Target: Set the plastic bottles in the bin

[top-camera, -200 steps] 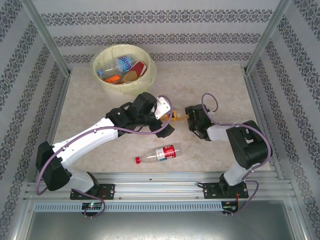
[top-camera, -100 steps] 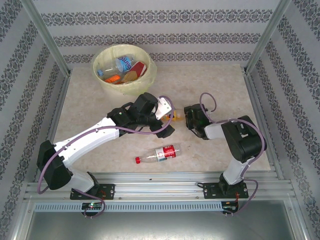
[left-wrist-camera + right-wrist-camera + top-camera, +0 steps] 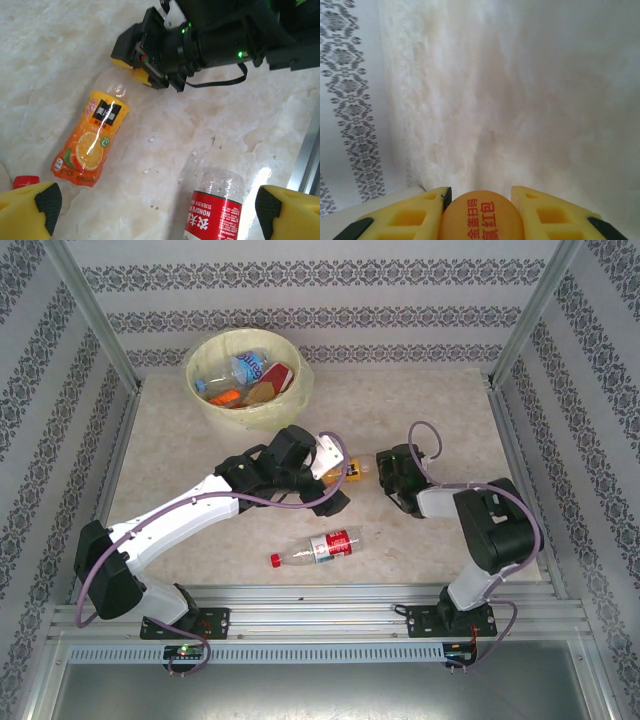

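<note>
R gripper clamped cap, red btl near

Orange-label bottle and red-label bottle lie flat on the worktop; cream bin holds several bottles

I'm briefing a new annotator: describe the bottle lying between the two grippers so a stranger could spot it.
On the pale marbled table, look between the two arm tips. A clear bottle lies there on its side, cap pinched by the right gripper. Unlike the red-labelled bottle nearer the arm bases, its label and cap are orange.
</note>
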You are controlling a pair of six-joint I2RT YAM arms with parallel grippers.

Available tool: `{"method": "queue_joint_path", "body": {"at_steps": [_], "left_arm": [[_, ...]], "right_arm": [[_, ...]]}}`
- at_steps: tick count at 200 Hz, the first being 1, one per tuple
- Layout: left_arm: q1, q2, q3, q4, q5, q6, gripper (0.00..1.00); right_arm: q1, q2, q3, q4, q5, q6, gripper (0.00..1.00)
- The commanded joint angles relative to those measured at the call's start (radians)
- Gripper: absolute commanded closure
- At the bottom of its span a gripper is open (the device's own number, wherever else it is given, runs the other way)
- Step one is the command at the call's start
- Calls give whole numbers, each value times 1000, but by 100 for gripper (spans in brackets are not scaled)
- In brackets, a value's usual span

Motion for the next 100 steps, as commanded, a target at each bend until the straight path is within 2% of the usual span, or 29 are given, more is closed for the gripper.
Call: {"method": "queue_joint_path", "body": {"at_steps": [1, 35, 67, 100], "left_arm": [[-2, 16, 10, -29, 66, -5, 0], [0, 35, 22, -35, 112, -30, 0], [18, 36, 26, -25, 153, -63, 1], [46, 48, 35, -18, 242, -96, 2]], "right_arm": [[-23, -101, -14, -51, 9, -123, 72], [-66, -261, -5, -178, -49, -318, 74], [-82, -416, 47, -394, -113, -516, 76], [-102, -541, 41, -466, -275, -612, 73]]}}
